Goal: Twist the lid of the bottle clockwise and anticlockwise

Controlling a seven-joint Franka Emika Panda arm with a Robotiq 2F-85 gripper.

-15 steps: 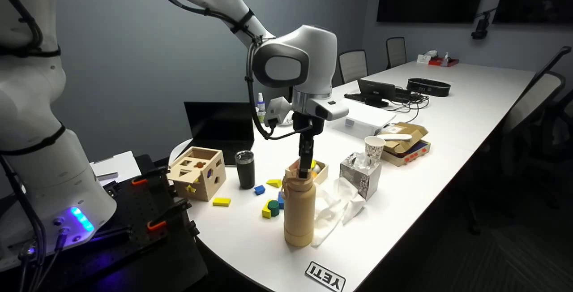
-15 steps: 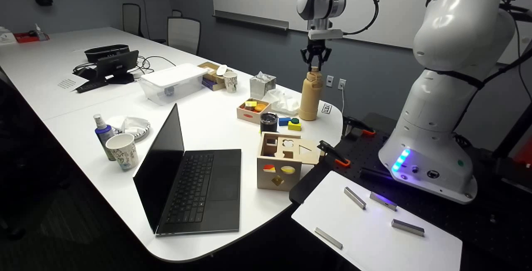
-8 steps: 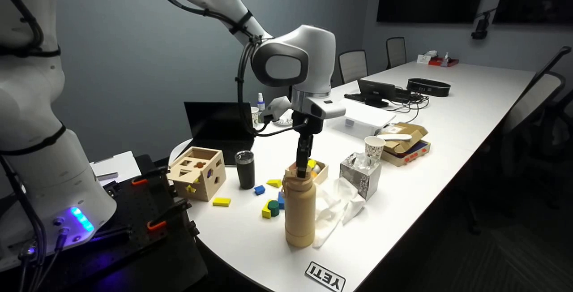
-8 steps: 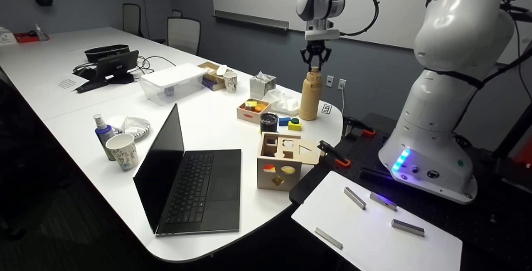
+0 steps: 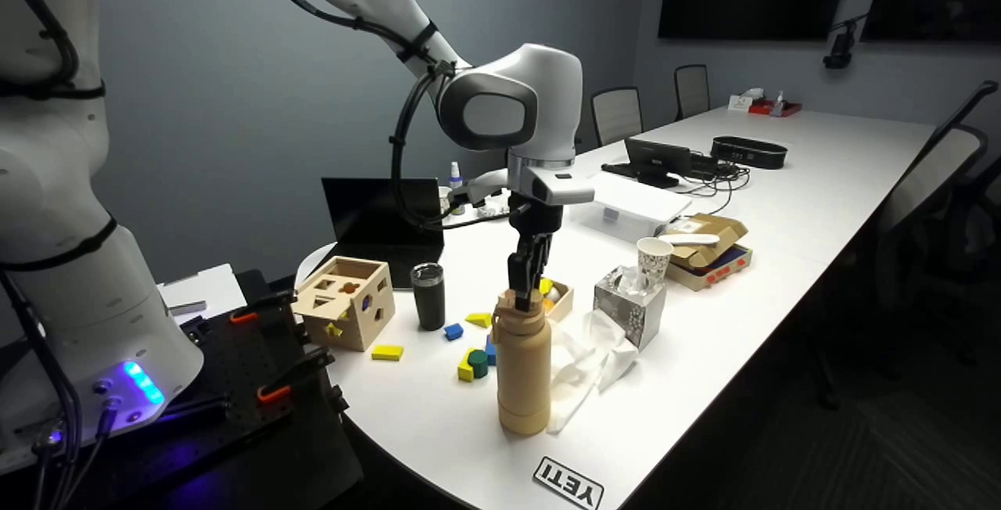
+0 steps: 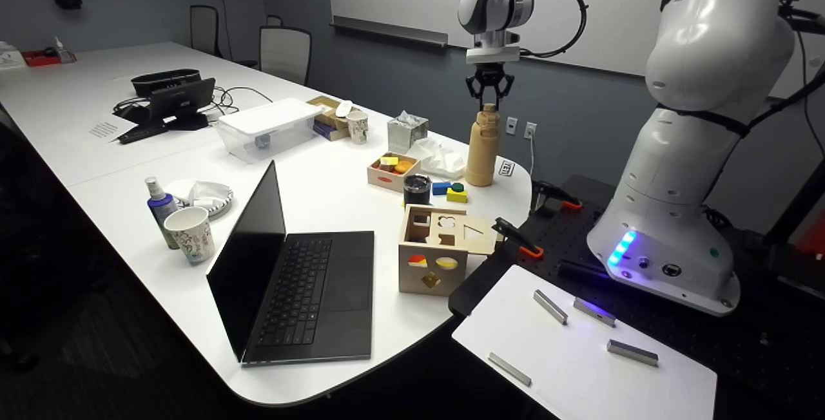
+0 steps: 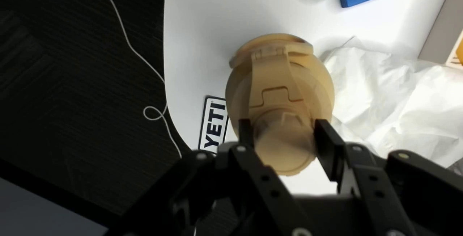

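The tan bottle (image 5: 525, 377) stands upright near the rounded end of the table; it also shows in an exterior view (image 6: 482, 156) and in the wrist view (image 7: 276, 69). Its small tan lid (image 7: 284, 149) lies between my two black fingers in the wrist view, and shows in an exterior view (image 6: 489, 109). My gripper (image 7: 282, 125) points down from above and is shut on the lid, one finger against each side. The gripper also shows in both exterior views (image 5: 525, 283) (image 6: 489, 103). The fingers partly hide the lid in an exterior view.
A crumpled tissue (image 5: 598, 353) lies beside the bottle, with a tissue box (image 5: 629, 310) behind it. Loose blocks (image 5: 473, 364), a dark cup (image 5: 428, 299) and a wooden shape box (image 5: 344, 303) stand nearby. A YETI sticker (image 5: 568, 483) is near the table edge.
The gripper and wrist have rotated about the vertical, and the cable loop has swung outward. The bottle has shifted very slightly. I cannot tell whether the lid turned against the bottle.
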